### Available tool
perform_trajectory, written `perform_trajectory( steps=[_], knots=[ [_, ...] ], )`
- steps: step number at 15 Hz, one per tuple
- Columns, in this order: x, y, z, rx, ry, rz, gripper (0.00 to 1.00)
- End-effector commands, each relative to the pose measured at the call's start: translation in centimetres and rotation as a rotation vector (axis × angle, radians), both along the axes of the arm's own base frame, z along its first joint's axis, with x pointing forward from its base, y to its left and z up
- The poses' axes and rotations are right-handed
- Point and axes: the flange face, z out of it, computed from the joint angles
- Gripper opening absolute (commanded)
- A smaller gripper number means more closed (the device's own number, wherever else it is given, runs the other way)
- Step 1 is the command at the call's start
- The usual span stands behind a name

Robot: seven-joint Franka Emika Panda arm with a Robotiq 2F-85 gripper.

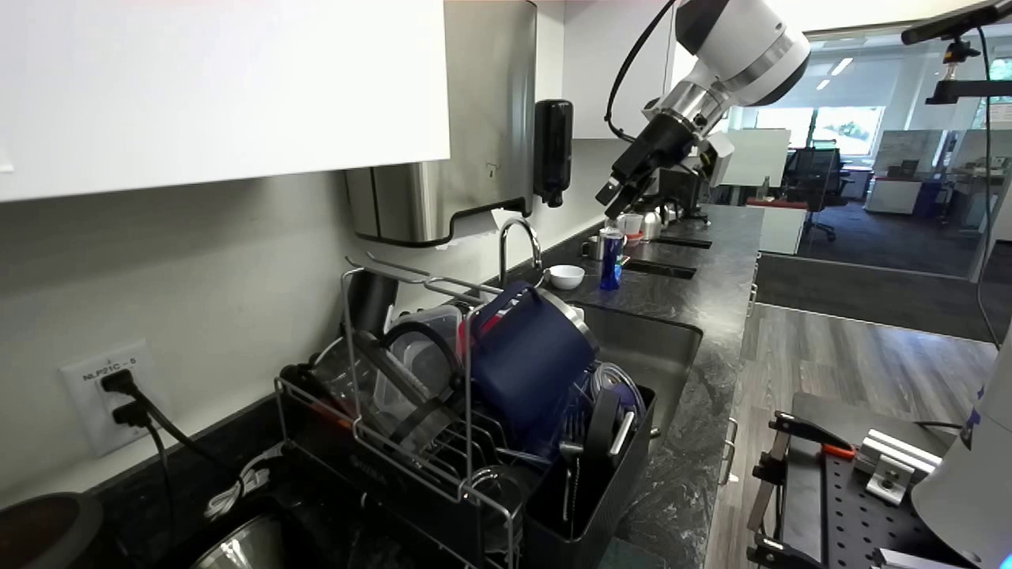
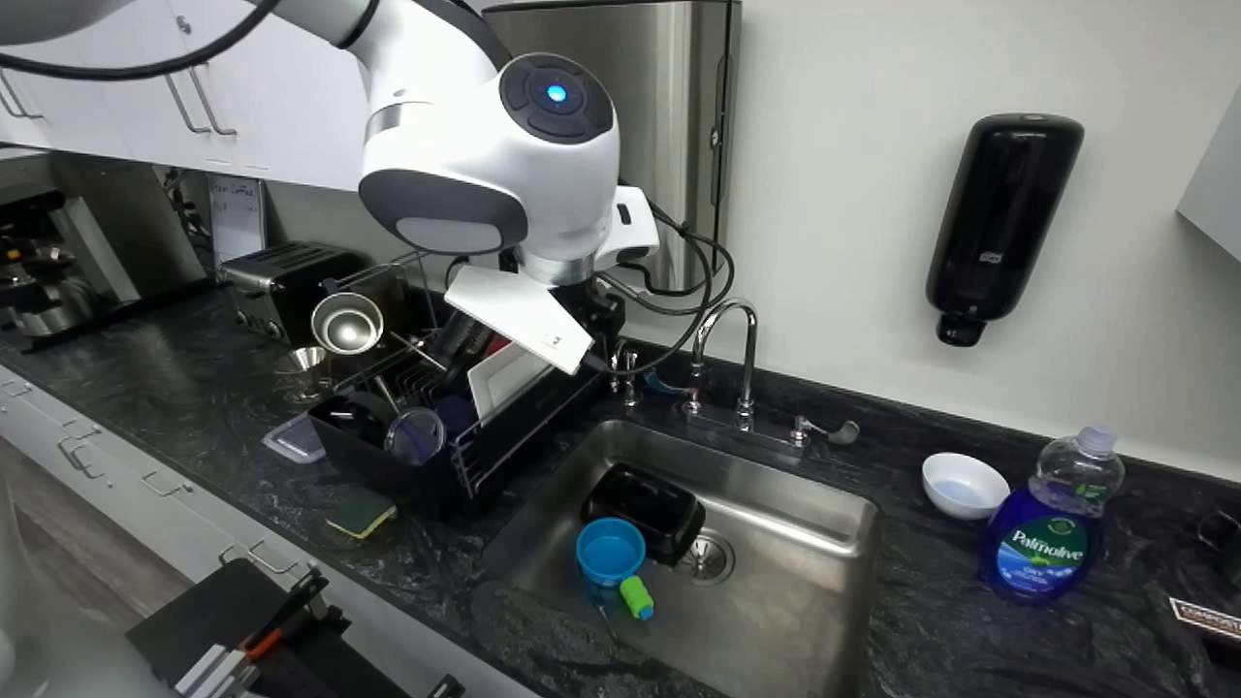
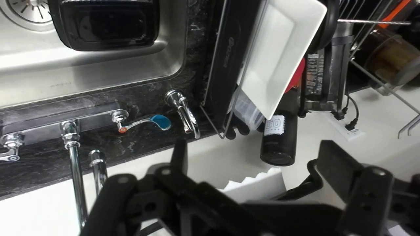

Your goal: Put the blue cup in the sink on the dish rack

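The blue cup (image 2: 610,551), bright blue and round, stands in the grey metal sink (image 2: 776,601) beside a black tub; the wrist view does not show it. To the left of the sink in that exterior view is the black dish rack (image 2: 543,407), crowded with dishes. Its side panel (image 3: 226,59) also shows in the wrist view. A large navy-blue cup (image 1: 526,359) leans in the rack. My gripper (image 3: 254,149) is raised above the counter, near the faucet and rack, jaws wide apart and nothing between them. In an exterior view the wrist mostly hides it.
In the sink lie the black tub (image 2: 645,509) and a green brush (image 2: 637,596). Behind it rises the chrome faucet (image 2: 747,339). A white bowl (image 2: 960,485) and a soap bottle (image 2: 1042,543) stand to its right. The towel dispenser (image 1: 490,118) hangs on the wall.
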Motion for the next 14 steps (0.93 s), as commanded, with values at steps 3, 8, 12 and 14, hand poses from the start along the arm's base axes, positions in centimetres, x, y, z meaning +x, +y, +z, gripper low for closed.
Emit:
perform_trajectory(
  steps=[3,8,12,14],
  knots=[
    [-1.7,-1.6,-2.8,-0.049,0.063,-0.06,1.0],
    [-3.3,-1.8,-4.9,-0.037,0.122,-0.012,1.0],
    [-3.0,-1.8,-4.9,-0.038,0.117,-0.026,1.0],
    [-3.0,-1.8,-4.9,-0.037,0.117,-0.025,1.0]
  ],
)
